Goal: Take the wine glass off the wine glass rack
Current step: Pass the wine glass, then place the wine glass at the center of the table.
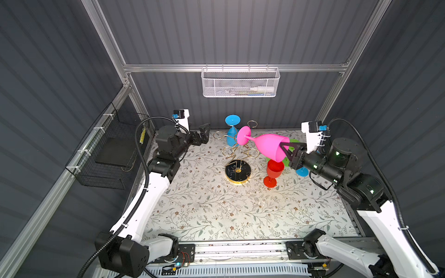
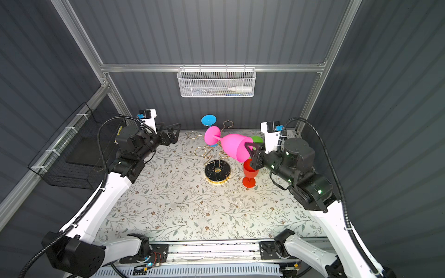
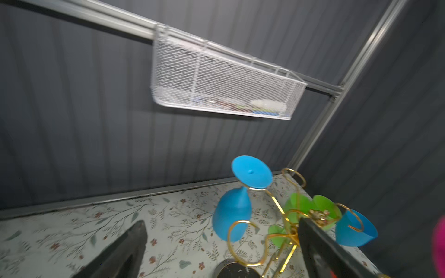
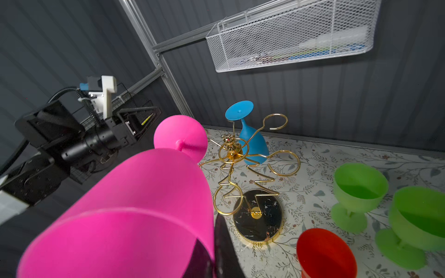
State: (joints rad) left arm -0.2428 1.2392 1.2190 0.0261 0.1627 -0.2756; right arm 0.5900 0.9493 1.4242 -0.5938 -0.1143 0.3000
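Note:
The gold wine glass rack [image 1: 234,142] [image 2: 214,146] [image 4: 230,147] stands on its round black base [image 1: 238,172] at the back middle. A pink wine glass [image 1: 267,146] [image 2: 232,146] [image 4: 144,204] lies sideways in the air. My right gripper [image 1: 285,148] [image 2: 249,149] [image 4: 212,252] is shut on its rim, one finger inside the bowl. Its foot points at the rack top, and I see no ring around the stem. A blue glass [image 1: 232,134] [image 3: 232,211] [image 4: 252,142] hangs upside down on a far arm. My left gripper [image 1: 204,132] [image 2: 174,132] [image 3: 222,222] stands open and empty, left of the rack.
A red glass [image 1: 274,171] [image 4: 325,252] stands upright below the pink bowl. Two green glasses [image 4: 361,185] [image 4: 419,216] and another blue glass [image 1: 302,171] stand behind it at right. A white mesh basket [image 1: 239,83] hangs on the back wall, a black wire basket [image 1: 108,154] on the left.

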